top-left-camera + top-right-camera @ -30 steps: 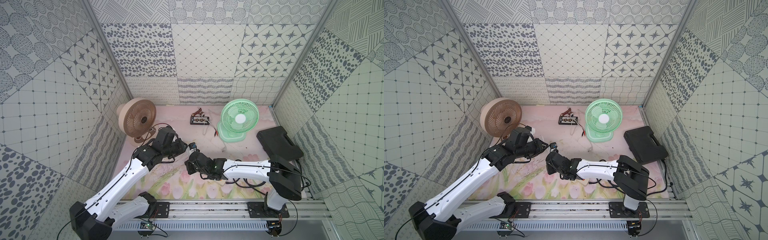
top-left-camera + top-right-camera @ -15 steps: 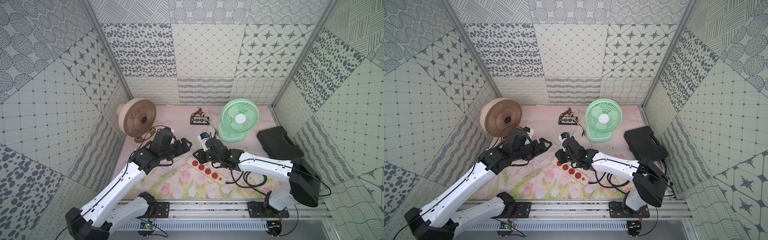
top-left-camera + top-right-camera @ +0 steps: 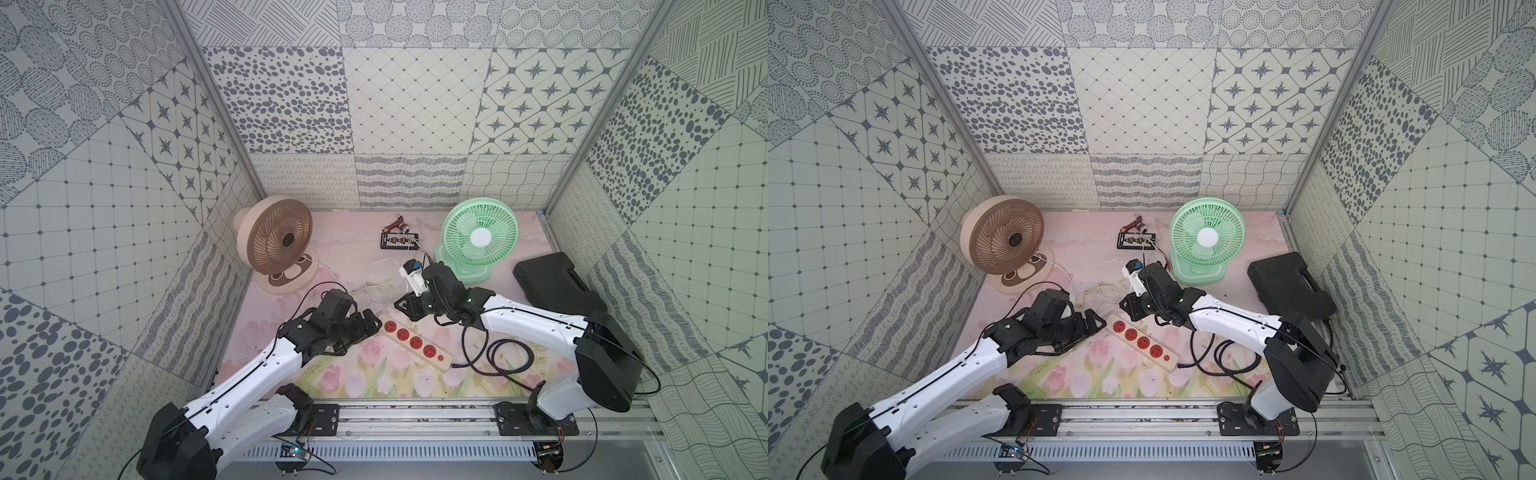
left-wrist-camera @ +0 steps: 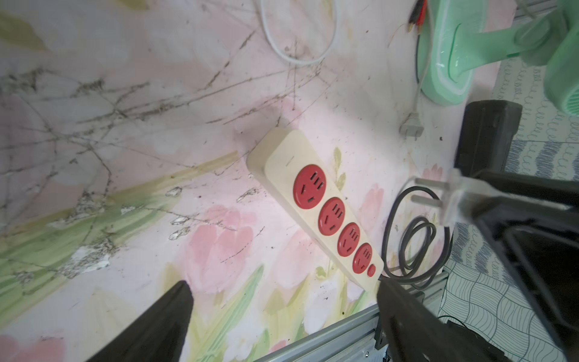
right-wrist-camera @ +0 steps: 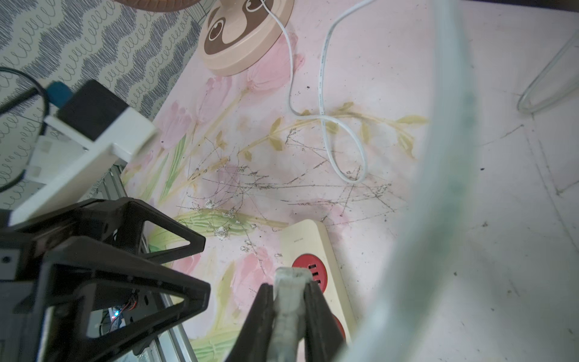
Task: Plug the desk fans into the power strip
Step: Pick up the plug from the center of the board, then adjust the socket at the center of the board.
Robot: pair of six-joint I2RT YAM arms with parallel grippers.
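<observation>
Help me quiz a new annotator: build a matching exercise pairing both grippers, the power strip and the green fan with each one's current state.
Things:
1. left gripper
2. right gripper
3. power strip
4. green fan

States:
A. lying flat, all four sockets empty
B. open, holding nothing
C. standing upright at the back
D. shut on a clear plug

Pairs: 1-B, 2-D, 3-A, 4-C
</observation>
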